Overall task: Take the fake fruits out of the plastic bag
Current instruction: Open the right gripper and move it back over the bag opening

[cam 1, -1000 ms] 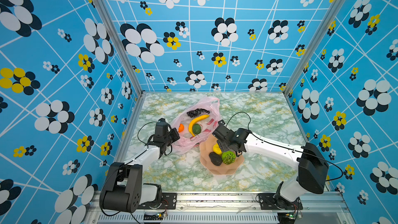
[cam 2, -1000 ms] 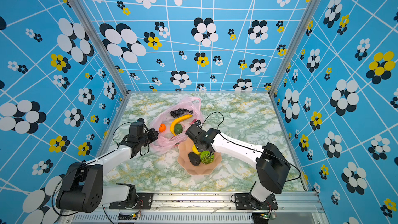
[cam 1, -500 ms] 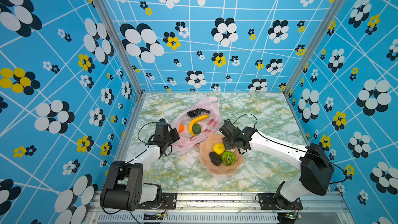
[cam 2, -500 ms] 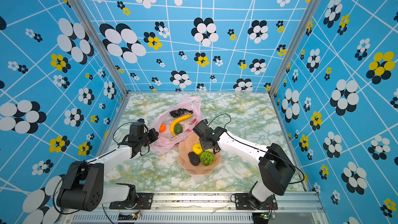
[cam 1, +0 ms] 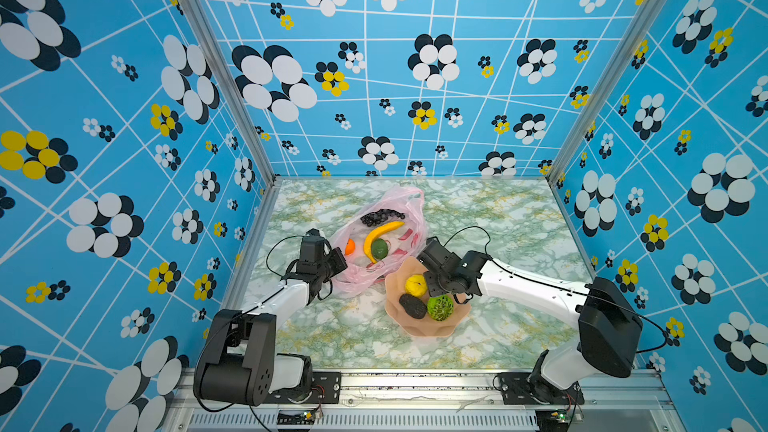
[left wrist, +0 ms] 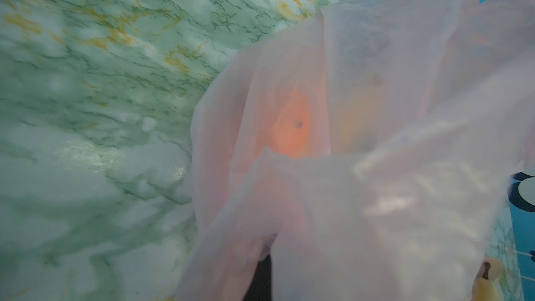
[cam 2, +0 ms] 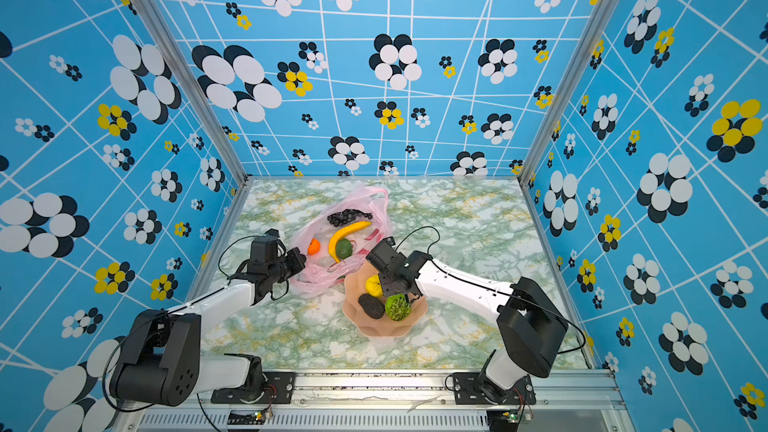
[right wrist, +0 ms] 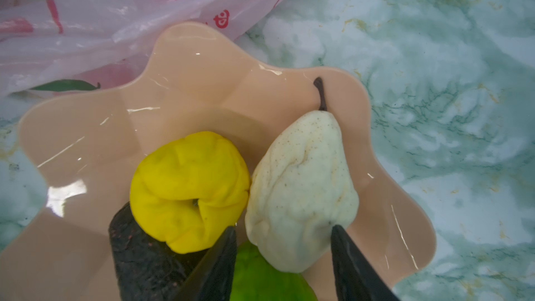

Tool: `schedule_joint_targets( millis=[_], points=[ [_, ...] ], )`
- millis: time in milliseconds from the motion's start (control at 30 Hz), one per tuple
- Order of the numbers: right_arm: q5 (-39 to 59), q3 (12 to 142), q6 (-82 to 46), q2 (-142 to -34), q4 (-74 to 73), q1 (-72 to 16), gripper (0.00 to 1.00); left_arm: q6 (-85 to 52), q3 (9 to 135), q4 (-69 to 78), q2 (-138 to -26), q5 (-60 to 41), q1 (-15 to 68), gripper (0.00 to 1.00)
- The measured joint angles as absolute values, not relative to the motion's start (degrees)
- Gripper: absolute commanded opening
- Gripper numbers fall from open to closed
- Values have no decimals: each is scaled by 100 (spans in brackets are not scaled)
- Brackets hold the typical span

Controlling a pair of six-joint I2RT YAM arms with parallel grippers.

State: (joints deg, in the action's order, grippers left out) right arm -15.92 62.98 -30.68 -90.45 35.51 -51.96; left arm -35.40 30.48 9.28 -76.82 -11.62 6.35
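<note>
The pink plastic bag [cam 1: 353,280] [cam 2: 316,280] lies open on the table. It holds a banana [cam 1: 380,234], grapes [cam 1: 380,216], an orange [cam 1: 350,246] and a green fruit [cam 1: 379,249]. My left gripper [cam 1: 338,261] is shut on the bag's near-left edge, and the film drapes over it in the left wrist view. My right gripper [right wrist: 282,227] hangs open over the peach bowl [cam 1: 428,328]. The wide end of a pale pear [right wrist: 301,195] lies between its fingertips. Beside it rest the yellow ribbed fruit [right wrist: 188,189], the avocado [right wrist: 139,250] and a bumpy green fruit [cam 1: 440,307].
The bowl's far rim [right wrist: 202,36] touches the bag's edge. Marble tabletop [cam 1: 519,222] stretches to the right and behind. Patterned blue walls close off three sides, and a metal rail [cam 1: 415,380] runs along the front.
The right gripper's jaws have narrowed and its wrist has shifted a little over the bowl's far side. The left arm and the bag have not moved.
</note>
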Motion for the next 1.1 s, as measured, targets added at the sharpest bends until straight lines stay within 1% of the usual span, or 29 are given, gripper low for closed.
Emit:
schedule_joint_targets(
  millis=[300,433,600,767,933,1100],
  points=[
    [-1614,6287,-3111,-9043,3553,-5238,54,-3540,3048,928,-7682,-1188,635,0],
    [-1640,6307,-3081,-9021,3570,-5238,57,-3540,3048,928,-7682,-1223,635,0],
    [-1577,6838,-2998,-9100,3638,-5238,59,-3538,3050,928,-7682,-1253,639,0],
    [-1385,7964,-2912,-9717,3395,-5249,60,-3538,3050,923,-7682,-1245,639,0],
    [-1243,9115,-2847,-10718,3269,-5249,61,-3533,3050,845,-7679,-1070,639,0],
    [-1162,9909,-2788,-11559,3256,-5249,61,-3538,3050,770,-7679,-1024,639,0]
  ],
)
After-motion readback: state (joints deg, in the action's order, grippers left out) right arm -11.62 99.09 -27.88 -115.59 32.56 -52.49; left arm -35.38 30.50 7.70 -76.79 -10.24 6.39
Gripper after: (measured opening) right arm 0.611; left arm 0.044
